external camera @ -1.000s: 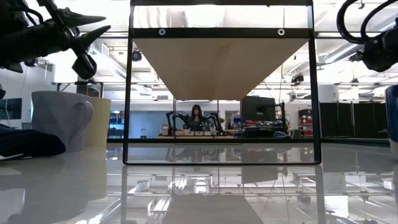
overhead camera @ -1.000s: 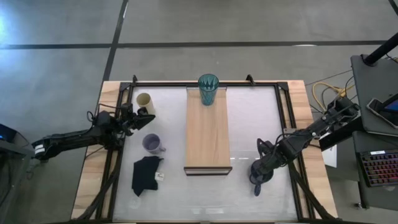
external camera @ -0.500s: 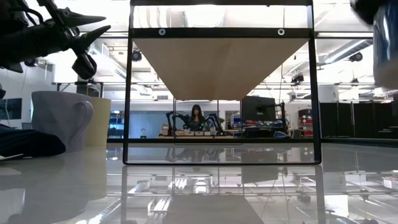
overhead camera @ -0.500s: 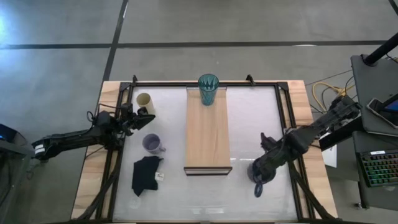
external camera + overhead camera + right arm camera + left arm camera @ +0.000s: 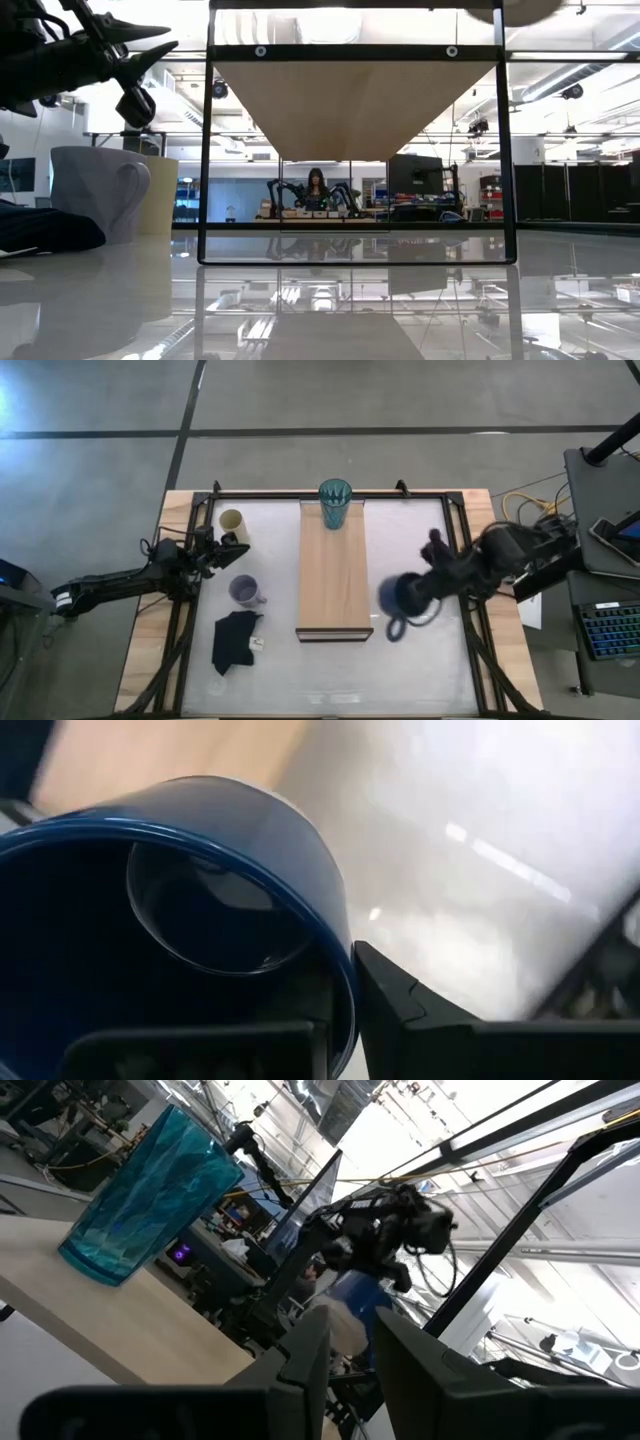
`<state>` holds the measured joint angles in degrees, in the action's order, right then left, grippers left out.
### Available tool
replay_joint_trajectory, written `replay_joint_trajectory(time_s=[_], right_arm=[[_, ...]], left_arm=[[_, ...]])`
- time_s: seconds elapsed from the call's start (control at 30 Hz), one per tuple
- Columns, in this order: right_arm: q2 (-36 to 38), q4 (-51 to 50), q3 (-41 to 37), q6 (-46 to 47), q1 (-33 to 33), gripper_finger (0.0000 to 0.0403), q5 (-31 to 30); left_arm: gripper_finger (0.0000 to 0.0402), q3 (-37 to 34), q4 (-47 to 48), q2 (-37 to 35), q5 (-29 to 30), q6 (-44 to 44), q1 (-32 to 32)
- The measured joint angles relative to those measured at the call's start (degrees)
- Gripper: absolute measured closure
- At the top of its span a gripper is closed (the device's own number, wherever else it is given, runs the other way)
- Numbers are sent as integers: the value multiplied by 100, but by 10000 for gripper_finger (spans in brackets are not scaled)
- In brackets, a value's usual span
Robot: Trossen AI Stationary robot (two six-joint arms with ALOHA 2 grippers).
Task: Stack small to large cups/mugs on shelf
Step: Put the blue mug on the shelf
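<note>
My right gripper (image 5: 418,592) is shut on the wide dark blue mug (image 5: 400,598), held in the air just right of the shelf board (image 5: 334,575). The mug also shows in the left wrist view (image 5: 352,1296). The teal tumbler (image 5: 335,503) stands upright on the board's far end. The cream cup (image 5: 232,521) and the lavender mug (image 5: 245,591) stand on the white tabletop at the left. My left gripper (image 5: 238,548) hovers open between those two, above the table, touching nothing. My right gripper pinches the dark blue mug's rim wall (image 5: 343,982), one finger inside the mug and one finger (image 5: 400,1010) outside. The fingers come from the table's right side, slanting down. The mug is lifted clear of the table, its handle (image 5: 397,628) toward the table's near edge.
A black cloth (image 5: 236,641) lies on the table near the lavender mug. The board rests raised on a black frame (image 5: 205,150), with open room beneath it. The table's black frame rails (image 5: 460,540) run along the left and right sides.
My right gripper has lifted the dark blue mug off the table at the right and carried it up, toward the far edge and left toward the shelf board. In the low view the mug has risen to the picture's top.
</note>
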<state>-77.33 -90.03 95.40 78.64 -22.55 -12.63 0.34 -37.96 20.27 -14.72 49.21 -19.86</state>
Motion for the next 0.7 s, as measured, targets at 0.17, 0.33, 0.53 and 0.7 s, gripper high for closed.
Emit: replay_joint_trajectory(time_s=[0.17, 0.33, 0.53, 0.7], right_arm=[[-897, -1, 918, -1264, 937, 388, -96], [-1884, 43, 2101, -2295, 1717, 388, 192], [-2767, 16, 3493, -5030, 1820, 388, 1012], [-3083, 56, 3943, -7228, 1880, 388, 950]], left_arm=[[336, 0, -8, -4, 4, 0, -1], [336, 1, -8, -2, 16, 4, -2], [336, 0, -10, -4, 10, 7, -2], [336, 0, -10, -7, 3, 11, -2]])
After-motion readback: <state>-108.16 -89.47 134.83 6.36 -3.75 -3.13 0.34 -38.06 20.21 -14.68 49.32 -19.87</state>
